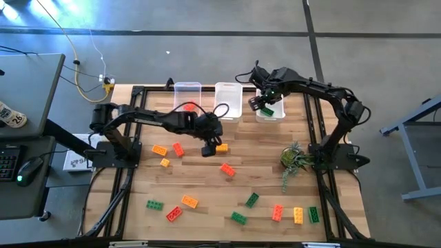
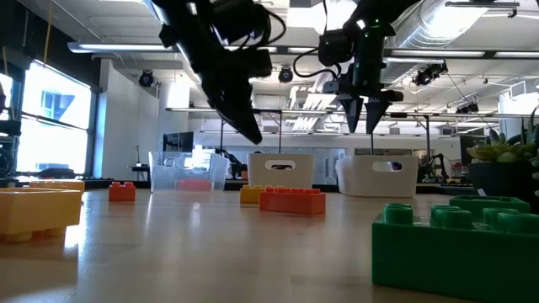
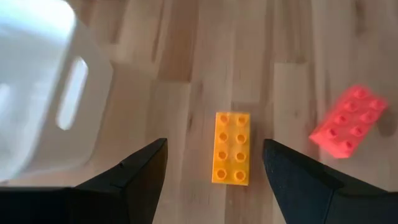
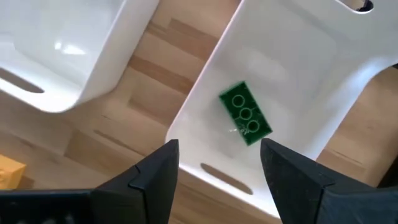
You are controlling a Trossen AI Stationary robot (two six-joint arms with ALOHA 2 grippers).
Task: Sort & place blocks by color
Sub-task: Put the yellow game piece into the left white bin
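My left gripper [image 3: 214, 143] is open and hangs above an orange-yellow brick [image 3: 231, 148] that lies flat on the table, studs up, near the middle bin [image 1: 229, 100]. One finger stands to each side of the brick without touching it. A red brick [image 3: 348, 121] lies close by. My right gripper [image 4: 219, 144] is open over the right bin [image 4: 292, 56], which holds a green brick [image 4: 245, 113] lying on its floor. In the high view the left gripper [image 1: 209, 149] is at mid-table and the right gripper [image 1: 260, 105] is at the far side.
Three bins stand in a row at the table's far edge; the left one [image 1: 187, 96] holds something red. Red, orange-yellow and green bricks lie scattered over the near half, such as a red one [image 1: 227, 169] and a green one [image 1: 252, 200]. A potted plant stands at the right.
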